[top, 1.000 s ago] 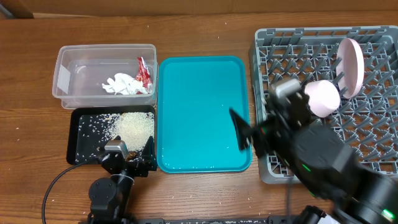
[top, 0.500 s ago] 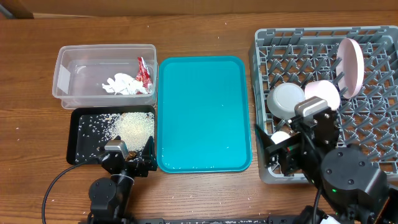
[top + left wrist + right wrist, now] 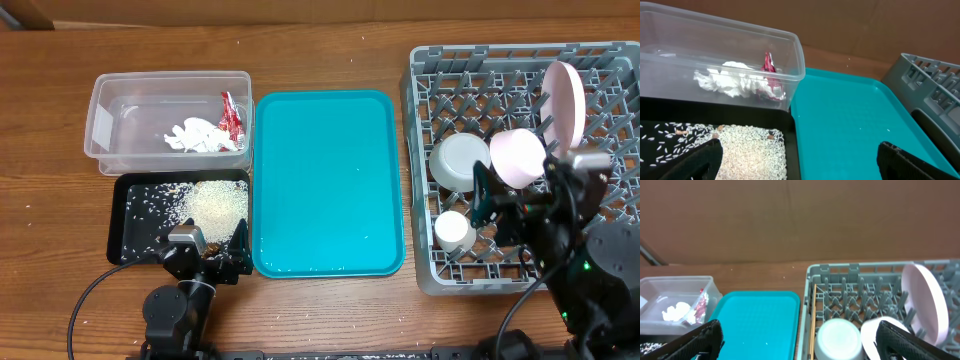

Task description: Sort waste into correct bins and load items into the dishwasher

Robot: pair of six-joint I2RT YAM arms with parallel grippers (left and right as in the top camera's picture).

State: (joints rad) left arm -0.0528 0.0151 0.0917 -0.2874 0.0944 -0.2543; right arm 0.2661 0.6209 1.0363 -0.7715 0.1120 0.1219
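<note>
The clear tub (image 3: 108,110) holds the crumpled white napkin (image 3: 203,136) and the red wrapper (image 3: 231,113); both also show in the left wrist view, napkin (image 3: 735,82) and wrapper (image 3: 769,67). The black tray (image 3: 125,215) holds the rice scraps (image 3: 215,205). The grey rack (image 3: 440,70) holds the upright pink plate (image 3: 566,105), a pink bowl (image 3: 517,158), an upturned white bowl (image 3: 457,162) and a small white cup (image 3: 453,230). The chopsticks (image 3: 813,317) lie along the rack's left inner edge. My left gripper (image 3: 205,258) is open over the black tray's near edge. My right gripper (image 3: 500,205) is open above the rack, empty.
The teal tray (image 3: 327,180) lies between the bins and the rack with nothing on it. A few rice grains are scattered on the wood in front of it. The table's wooden surface runs behind the tub and rack.
My right arm has swung right from the rack's left edge and drawn back over the rack, uncovering the white bowl and the small cup. The left arm has not moved.
</note>
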